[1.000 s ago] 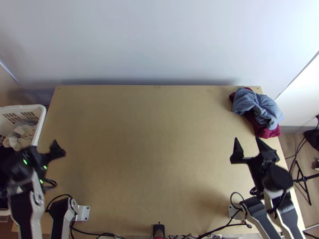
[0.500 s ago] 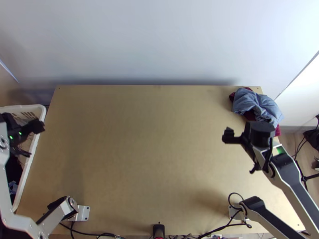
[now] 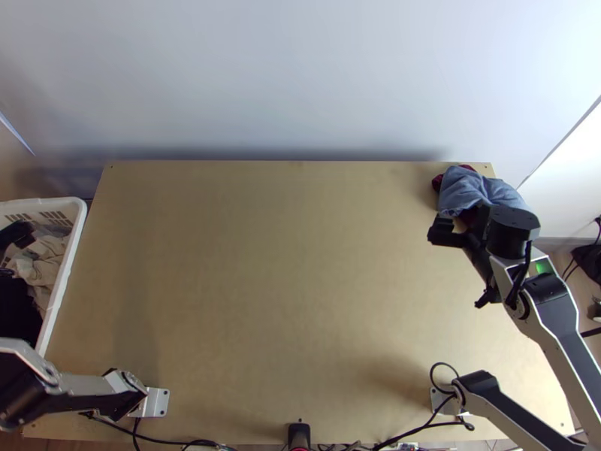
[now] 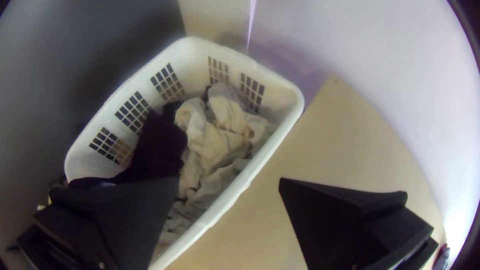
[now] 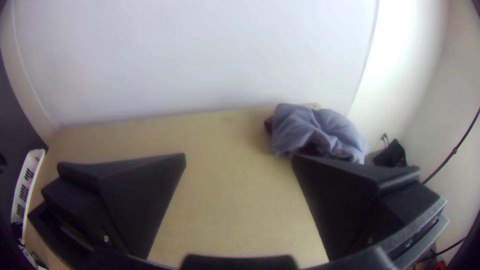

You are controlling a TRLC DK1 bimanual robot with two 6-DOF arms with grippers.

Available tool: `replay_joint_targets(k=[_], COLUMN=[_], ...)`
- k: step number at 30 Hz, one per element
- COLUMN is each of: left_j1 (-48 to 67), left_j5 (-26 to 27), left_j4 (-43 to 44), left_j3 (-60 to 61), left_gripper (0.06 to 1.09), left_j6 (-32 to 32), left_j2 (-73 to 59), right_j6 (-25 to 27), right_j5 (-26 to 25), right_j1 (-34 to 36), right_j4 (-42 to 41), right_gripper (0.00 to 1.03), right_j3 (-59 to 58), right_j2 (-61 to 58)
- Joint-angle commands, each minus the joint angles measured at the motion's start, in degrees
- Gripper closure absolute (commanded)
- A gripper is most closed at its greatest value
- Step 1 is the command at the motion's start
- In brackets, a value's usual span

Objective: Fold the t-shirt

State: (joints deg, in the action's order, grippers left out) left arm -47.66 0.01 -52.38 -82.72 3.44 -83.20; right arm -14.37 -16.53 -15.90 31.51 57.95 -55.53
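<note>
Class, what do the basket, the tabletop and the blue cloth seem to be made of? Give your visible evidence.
The basket: smooth white plastic, judging by its rounded rim and moulded slots.
The tabletop: matt wooden board, probably, from its even tan face.
The blue cloth: soft fabric, perhaps cotton; it bunches in loose folds.

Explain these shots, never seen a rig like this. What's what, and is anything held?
It's a two-armed robot: left arm and right arm, at a wooden table. Top view: fixed camera looking steeply down. The two wrist views come from a camera on each arm, its own fingers in the foreground.

On the table's far right corner lies bunched blue cloth over dark red cloth; I can't tell which, if either, is the t-shirt. Beside the table, a white basket holds pale cloth and dark cloth.

Left pincer, by the basket, and right pincer, near the blue cloth, are open, holding nothing.
</note>
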Motion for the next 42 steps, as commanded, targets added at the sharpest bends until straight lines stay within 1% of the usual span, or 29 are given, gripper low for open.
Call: replay_joint_targets(k=[1,5,9,11,14,17,21,25,28,31,32,34,37,42], left_j1=[-6.04,-9.29,-10.79,-11.05,-10.96,-10.7,-10.61,-10.79,-10.88,-11.05,-11.05,-11.14,-11.32,-12.11], left_j5=[0.08,0.08,0.16,0.08,-0.63,-1.15,-1.33,-1.33,-2.3,-2.47,-2.47,-3.44,-4.41,-6.08], left_j4=[1.49,0.35,0.17,2.02,7.38,8.08,8.7,11.07,12.04,12.39,12.39,12.3,12.13,11.69], left_j3=[-3.15,-7.02,-10.97,-12.29,-12.56,-15.28,-17.65,-17.65,-18.09,-19.32,-19.76,-20.64,-21.17,-21.17], left_gripper=[0.11,0.11,0.11,0.11,0.11,0.11,0.11,0.11,0.11,0.11,0.12,0.17,0.2,0.2], left_j6=[4.29,3.76,4.12,3.76,4.47,5.52,5.0,4.64,4.56,4.29,4.29,3.85,3.41,2.45], left_j2=[-11.46,-19.72,-25.61,-27.46,-29.48,-33.78,-38.18,-41.87,-43.98,-46.62,-47.41,-48.73,-49.87,-51.63], right_j6=[1.36,3.38,3.03,3.21,2.95,2.95,2.95,3.03,3.12,3.03,3.03,3.03,3.12,3.47], right_j5=[-0.08,-0.08,-0.08,-0.16,-0.08,-0.08,-0.08,0.01,0.01,0.01,0.01,-0.08,-0.08,-0.16], right_j1=[1.31,0.87,0.96,0.96,0.96,0.87,1.14,3.51,3.95,3.6,3.42,2.98,2.98,3.33], right_j4=[-1.1,-1.36,-1.1,-1.01,0.05,1.45,5.76,12.53,15.08,15.6,15.6,15.78,16.04,16.13], right_gripper=[0.04,0.04,0.04,0.04,0.04,0.04,0.04,0.04,0.04,0.04,0.04,0.04,0.04,0.04], right_j3=[-0.12,-1.35,-1.88,-1.79,-0.65,0.76,3.83,10.86,14.64,16.14,16.4,16.67,16.58,15.79], right_j2=[-0.55,-0.2,-0.99,-1.51,-1.51,-1.6,-4.5,-10.04,-12.85,-14.08,-14.35,-14.52,-14.61,-14.61])
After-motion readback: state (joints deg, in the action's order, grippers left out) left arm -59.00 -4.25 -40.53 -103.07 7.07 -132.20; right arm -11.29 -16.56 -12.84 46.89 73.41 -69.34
